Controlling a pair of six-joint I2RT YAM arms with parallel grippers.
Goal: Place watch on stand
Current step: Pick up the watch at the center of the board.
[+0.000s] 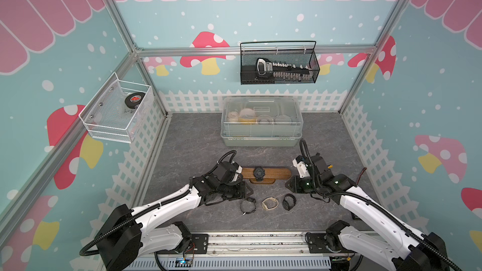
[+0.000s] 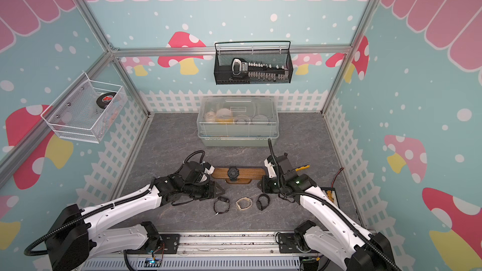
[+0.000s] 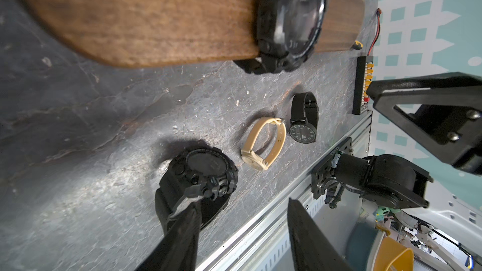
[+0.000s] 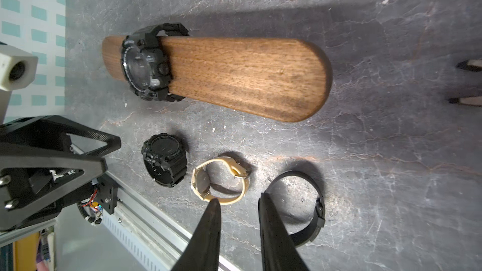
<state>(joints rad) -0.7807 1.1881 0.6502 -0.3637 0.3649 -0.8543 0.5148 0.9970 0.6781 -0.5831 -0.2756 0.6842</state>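
Observation:
The wooden stand lies mid-table, with one black chunky watch strapped round its bar. Three more watches lie in front of it: a black chunky one, a beige one and a black round-faced one. My left gripper is part open, low over the loose chunky watch. One of its fingertips is above that watch's strap. My right gripper is open by a narrow gap holding nothing, between the beige watch and the black strap watch.
A clear lidded box stands behind the stand. A black mesh basket hangs on the back wall and a white one on the left wall. The metal rail runs along the front edge. A connector strip lies at right.

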